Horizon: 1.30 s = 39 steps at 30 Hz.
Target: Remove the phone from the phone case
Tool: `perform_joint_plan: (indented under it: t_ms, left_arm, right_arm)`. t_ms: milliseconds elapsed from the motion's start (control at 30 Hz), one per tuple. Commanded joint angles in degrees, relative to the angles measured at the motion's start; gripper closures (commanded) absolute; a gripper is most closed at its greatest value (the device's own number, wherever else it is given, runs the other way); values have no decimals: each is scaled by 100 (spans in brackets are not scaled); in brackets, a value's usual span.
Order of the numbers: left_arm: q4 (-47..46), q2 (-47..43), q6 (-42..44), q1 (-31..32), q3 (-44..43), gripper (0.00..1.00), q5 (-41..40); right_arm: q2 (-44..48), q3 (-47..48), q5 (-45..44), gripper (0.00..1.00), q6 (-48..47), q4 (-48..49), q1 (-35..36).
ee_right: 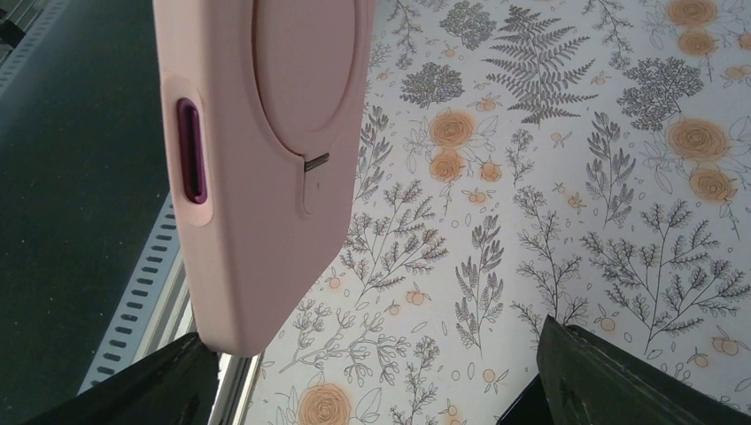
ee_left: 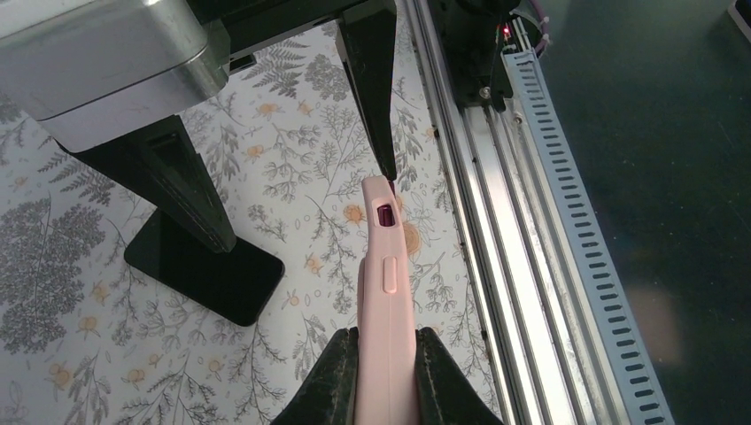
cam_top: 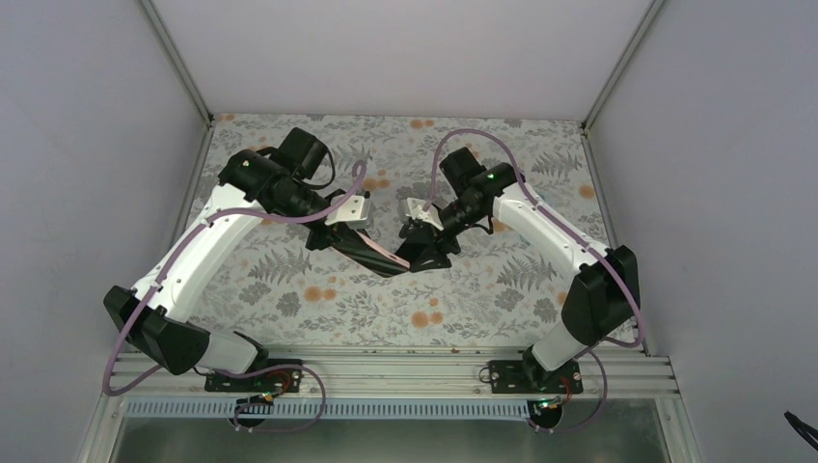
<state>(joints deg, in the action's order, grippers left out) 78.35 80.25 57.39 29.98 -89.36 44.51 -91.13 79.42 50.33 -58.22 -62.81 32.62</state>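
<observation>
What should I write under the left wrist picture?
Left gripper pinches the pink phone case edge-on over the flowery table; the right gripper stands open beyond it.

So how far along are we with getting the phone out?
Done: the left gripper clamps the pink case, held aloft. In hand: the open right gripper brackets its free end. A black slab beside its finger may be the phone. That is unconfirmed, so separation may remain.

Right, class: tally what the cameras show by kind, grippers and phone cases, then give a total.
Grippers: 2
Case: 1
Total: 3
</observation>
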Motion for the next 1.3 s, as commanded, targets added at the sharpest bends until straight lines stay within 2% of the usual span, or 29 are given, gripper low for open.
perform_joint_plan:
  t_ms: [0,133,433,600,733,867,1067,1267]
  left_arm:
    - [-56,-105,-2,-18,-222,98,395]
    - [-56,-129,13,-18,-184,98,466]
    - [-48,-81,83,-18,-195,98,858]
    - [-48,-96,90,-9,-154,98,982]
    - [-54,-64,146,-4,-133,98,964]
    - [-56,-81,129,-121,-185,98,864]
    - [-56,40,267,-566,-555,98,982]
    - [-146,399,259,-1102,-1111,98,1322]
  right_arm:
    - [-55,173,154,9,118,133,60]
    - [12,153,-159,13,517,595,65]
    - [-295,436,-1524,14,1457,1876,51]
    - [-654,943,-1854,13,1734,2192,62]
    - [-981,1562,-1411,13,1561,1696,165]
    - [-947,1611,-885,14,1739,1725,594]
    - [-1085,2276,727,11,1972,1560,922]
    - [-1339,2469,1954,12,3027,2527,1160]
